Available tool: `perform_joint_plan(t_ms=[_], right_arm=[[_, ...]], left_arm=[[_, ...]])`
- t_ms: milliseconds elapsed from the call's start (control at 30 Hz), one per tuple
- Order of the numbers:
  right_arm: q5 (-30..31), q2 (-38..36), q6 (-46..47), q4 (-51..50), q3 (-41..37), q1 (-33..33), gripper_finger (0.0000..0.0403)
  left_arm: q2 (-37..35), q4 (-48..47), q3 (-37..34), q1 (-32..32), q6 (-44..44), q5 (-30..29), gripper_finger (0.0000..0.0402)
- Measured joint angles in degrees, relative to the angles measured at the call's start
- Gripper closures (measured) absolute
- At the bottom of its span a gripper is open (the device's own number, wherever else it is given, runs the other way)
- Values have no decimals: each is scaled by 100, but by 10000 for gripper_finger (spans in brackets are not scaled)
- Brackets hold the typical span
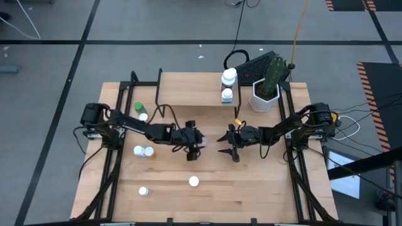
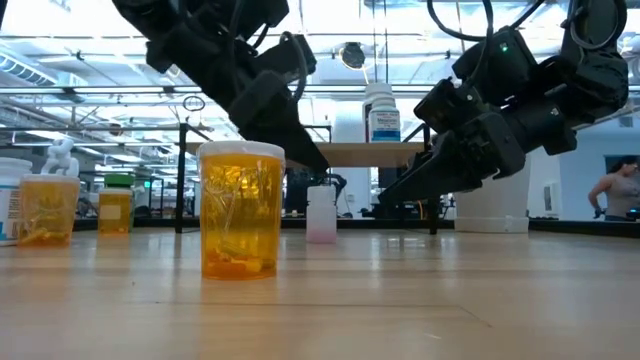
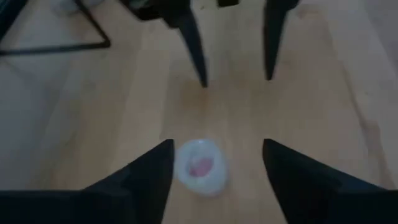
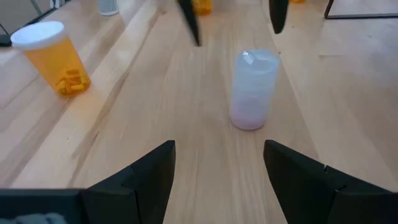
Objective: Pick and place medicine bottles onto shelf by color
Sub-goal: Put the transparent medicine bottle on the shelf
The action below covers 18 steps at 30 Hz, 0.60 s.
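**Pale bottle stands loose between two open grippers**

Translucent white, with something pink at its bottom, the small medicine bottle [image 3: 200, 168] stands upright on the table. It sits below the left gripper [image 3: 216, 149], whose jaws are spread wide and touch nothing; the bottle is nearer one finger than the other. Facing it, the right gripper [image 4: 217, 146] is also wide and empty, with the same bottle a little ahead of its jaws.

The risk I see is the crowding. Both sets of fingertips point at one light bottle, so an off-centre close by the left jaws could shove or tip it, and two arms reaching in together could clash.

Farther out from the jaws an orange bottle [image 4: 53, 59] stands off to the side. The shelf [image 1: 188, 94] lies well beyond both grippers and already carries two white bottles [image 1: 228, 85] near the cactus pot [image 1: 265, 94].

From overhead the left gripper hides most of the pale bottle. I cannot tell whether it has a cap, nor which colour group it belongs to.
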Motion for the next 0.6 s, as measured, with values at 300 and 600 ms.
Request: perform_joint_plan(t_ms=[300, 600], right_arm=[[4, 0, 134, 97, 0, 0, 165], [-2, 0, 226, 199, 2, 0, 165]], left_arm=[[373, 207, -28, 49, -60, -196, 30], [921, 452, -34, 212, -69, -132, 68]])
